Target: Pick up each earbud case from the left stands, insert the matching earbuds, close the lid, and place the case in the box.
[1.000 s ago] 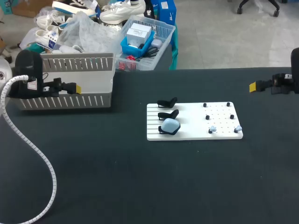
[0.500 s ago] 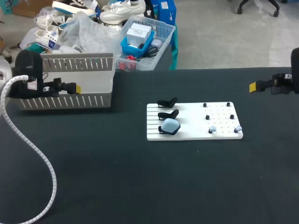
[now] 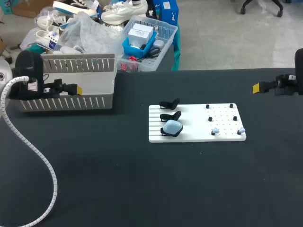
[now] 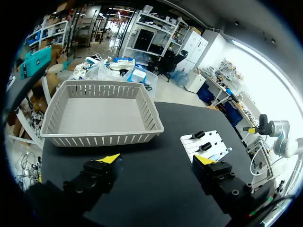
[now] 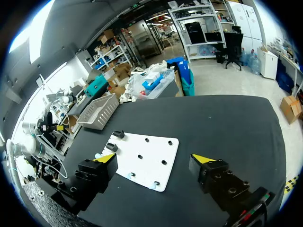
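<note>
Easily could tip the seemingly loose earbud case (image 3: pixel 172 126) off the white board (image 3: pixel 194 118), reaching with left gripper (image 4: pixel 157 159) and right gripper (image 5: pixel 154 158) splayed, empty.

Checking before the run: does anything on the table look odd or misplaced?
Nothing looks spilled or askew. Of three black stands on the white pegged board, only the nearest holds a pale blue earbud case.
</note>
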You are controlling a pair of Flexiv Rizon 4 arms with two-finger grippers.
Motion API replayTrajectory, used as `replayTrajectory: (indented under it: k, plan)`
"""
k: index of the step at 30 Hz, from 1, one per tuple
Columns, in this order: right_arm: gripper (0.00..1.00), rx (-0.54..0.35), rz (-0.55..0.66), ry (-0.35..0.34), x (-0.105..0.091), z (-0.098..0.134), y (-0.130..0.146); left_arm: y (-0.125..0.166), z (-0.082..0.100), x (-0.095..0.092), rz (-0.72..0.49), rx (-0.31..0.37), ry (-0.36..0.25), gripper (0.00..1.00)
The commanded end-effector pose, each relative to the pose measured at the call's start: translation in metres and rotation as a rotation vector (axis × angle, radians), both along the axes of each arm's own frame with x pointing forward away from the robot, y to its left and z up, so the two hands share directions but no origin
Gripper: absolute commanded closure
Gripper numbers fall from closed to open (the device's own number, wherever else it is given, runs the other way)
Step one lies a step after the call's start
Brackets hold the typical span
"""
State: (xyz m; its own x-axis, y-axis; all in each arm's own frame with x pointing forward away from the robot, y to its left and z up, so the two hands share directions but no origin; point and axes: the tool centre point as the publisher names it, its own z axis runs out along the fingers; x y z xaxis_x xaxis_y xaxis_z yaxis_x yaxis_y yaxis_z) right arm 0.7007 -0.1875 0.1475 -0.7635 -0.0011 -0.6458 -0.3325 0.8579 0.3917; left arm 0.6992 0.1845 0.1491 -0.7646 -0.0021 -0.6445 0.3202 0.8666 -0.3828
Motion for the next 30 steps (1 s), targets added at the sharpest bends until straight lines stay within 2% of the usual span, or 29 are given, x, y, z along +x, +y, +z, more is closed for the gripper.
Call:
replayTrajectory:
  k: [1, 12, 17, 21, 23, 26, 27, 28, 29, 30]
  plan:
    - [0.00, -0.004, -0.004, 0.002, 0.000, 0.001, 0.001, 0.000, 0.001, 0.001, -0.001, 0.002, 0.003, 0.00]
    - [0.00, -0.004, -0.004, 0.002, 0.000, 0.001, 0.001, 0.000, 0.001, 0.001, -0.001, 0.002, 0.003, 0.00]
    - [0.00, -0.004, -0.004, 0.002, 0.000, 0.001, 0.001, 0.005, 0.006, 0.004, -0.112, 0.022, -0.075, 0.00]
    - [0.00, -0.004, -0.004, 0.002, 0.000, 0.001, 0.001, 0.004, 0.011, 0.001, -0.202, -0.003, -0.121, 0.00]
    - [0.00, -0.004, -0.004, 0.002, 0.000, 0.001, 0.001, 0.002, 0.015, -0.004, -0.273, -0.033, -0.160, 0.00]
    - [0.00, -0.004, -0.004, 0.002, 0.000, 0.001, 0.001, -0.004, 0.015, -0.010, -0.351, 0.011, -0.255, 0.00]
    - [0.00, -0.004, -0.004, 0.002, 0.000, 0.001, 0.001, -0.005, 0.015, -0.013, -0.388, -0.009, -0.289, 0.00]
    - [0.00, -0.004, -0.004, 0.002, 0.000, 0.001, 0.001, -0.007, 0.016, -0.014, -0.422, -0.023, -0.285, 0.00]
    - [0.00, -0.004, -0.004, 0.002, 0.000, 0.001, 0.001, -0.009, 0.016, -0.017, -0.448, -0.013, -0.327, 0.00]
    - [0.00, -0.004, -0.004, 0.002, 0.000, 0.001, 0.001, -0.011, 0.016, -0.018, -0.479, -0.029, -0.338, 0.00]
